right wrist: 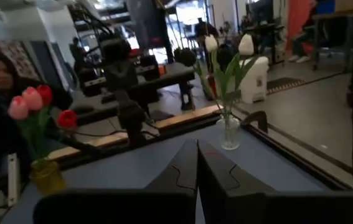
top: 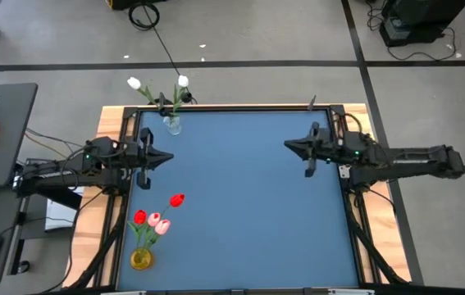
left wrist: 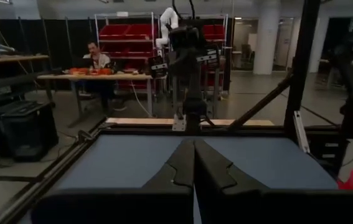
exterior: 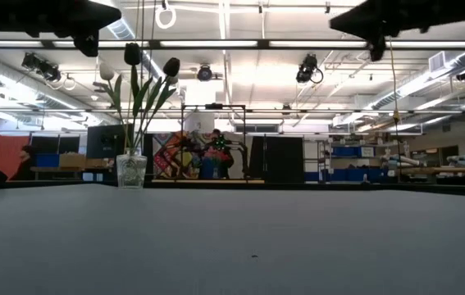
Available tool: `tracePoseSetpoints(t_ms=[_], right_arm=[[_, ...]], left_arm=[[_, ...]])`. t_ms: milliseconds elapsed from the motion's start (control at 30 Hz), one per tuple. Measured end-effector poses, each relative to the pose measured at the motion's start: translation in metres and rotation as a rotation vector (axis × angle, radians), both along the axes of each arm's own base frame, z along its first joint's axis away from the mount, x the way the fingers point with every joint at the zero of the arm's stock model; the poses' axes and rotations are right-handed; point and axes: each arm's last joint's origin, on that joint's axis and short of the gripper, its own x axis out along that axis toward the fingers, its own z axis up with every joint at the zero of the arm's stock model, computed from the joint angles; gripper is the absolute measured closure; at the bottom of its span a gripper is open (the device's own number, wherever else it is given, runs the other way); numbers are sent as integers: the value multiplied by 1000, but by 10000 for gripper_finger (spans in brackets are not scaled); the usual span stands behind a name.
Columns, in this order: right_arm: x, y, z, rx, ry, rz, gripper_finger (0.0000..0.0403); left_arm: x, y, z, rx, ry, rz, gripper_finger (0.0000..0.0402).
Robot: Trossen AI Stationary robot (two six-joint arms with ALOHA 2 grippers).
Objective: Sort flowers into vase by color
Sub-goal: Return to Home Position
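A clear glass vase [top: 172,124] stands at the table's far left corner with white tulips [top: 183,81] in it, stems down in the glass. It also shows in the right wrist view as the clear vase [right wrist: 229,134]. A yellow vase [top: 141,259] near the front left corner holds red and pink tulips [top: 154,220]. My left gripper [top: 166,158] hovers shut above the table's left side, pointing level toward the right. My right gripper [top: 288,146] hovers shut at the right side, pointing level toward the left. Neither holds anything.
The blue tabletop [top: 248,205] lies bare between the two grippers. A black frame rail [top: 240,107] runs along the far edge. Beyond the table a person [left wrist: 95,56] sits at a desk, and another person [right wrist: 2,74] shows past the left side.
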Motion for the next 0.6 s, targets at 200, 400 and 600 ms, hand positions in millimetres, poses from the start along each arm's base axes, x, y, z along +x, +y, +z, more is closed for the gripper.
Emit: tracePoseSetpoints(t_ms=[200, 400, 600], right_arm=[[-32, 1, -34, -47, -31, -12, 391], [-42, 2, -63, -4, -29, -31, 391], [-46, 3, -78, 4, -43, -16, 391]], left_arm=[[7, -3, -28, -33, 17, -29, 397], [10, -3, -62, -95, -56, -21, 397], [10, -3, -78, -112, -28, -20, 397]])
